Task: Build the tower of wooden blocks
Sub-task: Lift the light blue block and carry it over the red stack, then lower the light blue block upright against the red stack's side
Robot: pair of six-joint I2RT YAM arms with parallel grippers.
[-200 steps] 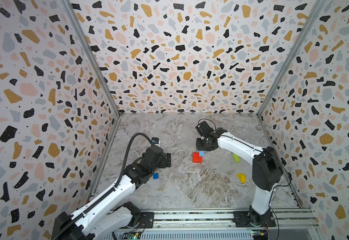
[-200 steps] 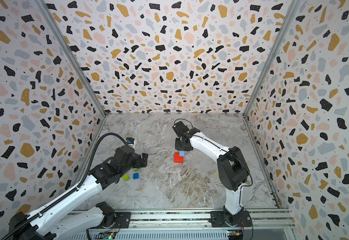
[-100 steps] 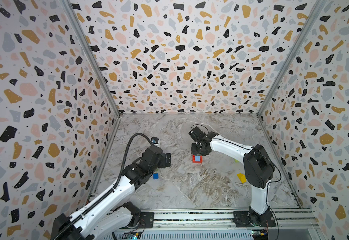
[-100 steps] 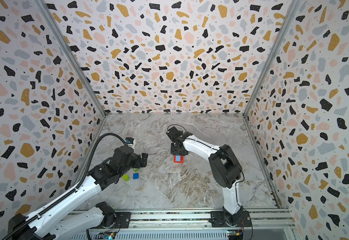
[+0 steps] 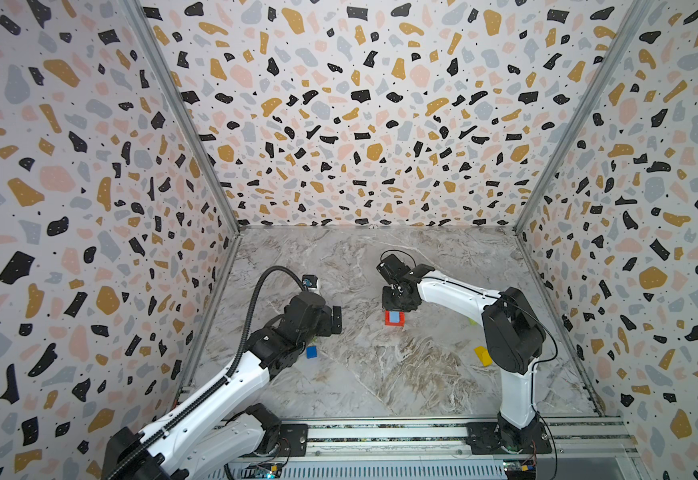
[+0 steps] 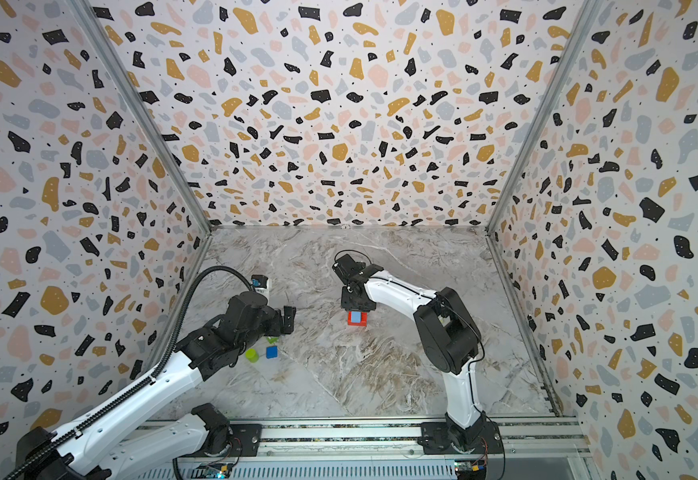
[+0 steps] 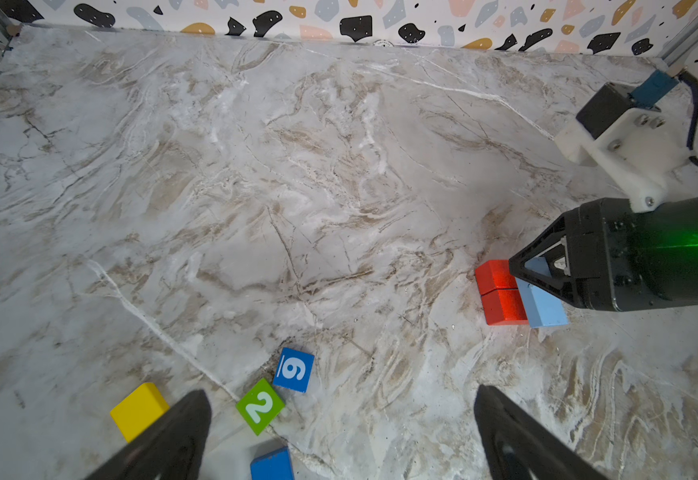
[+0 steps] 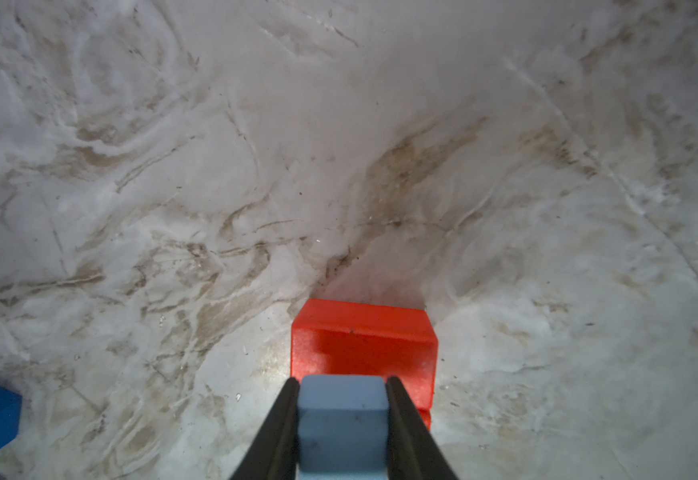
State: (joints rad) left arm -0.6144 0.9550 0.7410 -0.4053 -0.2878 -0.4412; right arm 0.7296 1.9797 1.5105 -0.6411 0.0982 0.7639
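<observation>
Two red slabs lie together on the marble floor near the middle. My right gripper is shut on a light blue block and holds it directly over the slabs, at or just above their top face. My left gripper hovers wide open and empty. It is left of the slabs, over a blue "9" cube and a green "2" cube.
Near the left gripper lie a yellow cube, another blue block and a lime cylinder. A yellow wedge lies at the right beside the right arm. Patterned walls close in three sides; a rail runs along the front.
My right gripper has carried the light blue block down and left, to directly over the red slabs. The left arm has stayed put.
</observation>
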